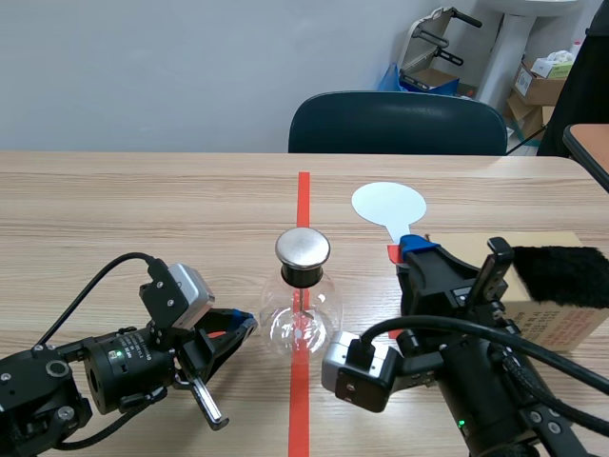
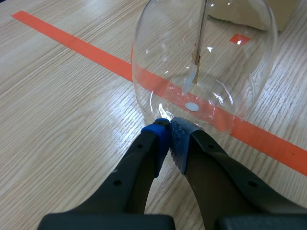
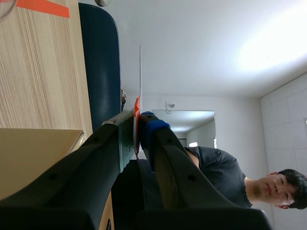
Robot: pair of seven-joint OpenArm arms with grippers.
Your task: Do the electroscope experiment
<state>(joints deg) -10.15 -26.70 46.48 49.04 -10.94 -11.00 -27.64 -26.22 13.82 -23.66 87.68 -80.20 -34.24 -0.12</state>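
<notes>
Left wrist view: left gripper (image 2: 169,132) has its pads pressed together with nothing between them. The tips are at the base of the electroscope flask (image 2: 206,62), probably touching, but it's hard to confirm through the glass. The flask stands upright mid-table on the red tape line (image 1: 303,190), with its metal cap (image 1: 303,248) on top. Right gripper (image 1: 411,249) pinches the white paddle (image 1: 388,204) by its handle, near the cardboard box (image 1: 552,324).

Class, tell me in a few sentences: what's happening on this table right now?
The right gripper is shut on the handle of a white paddle, holding it beyond the glass flask. The left gripper is shut, its tips touching the flask's base. The flask stands on the red tape line, a metal cap on top.
</notes>
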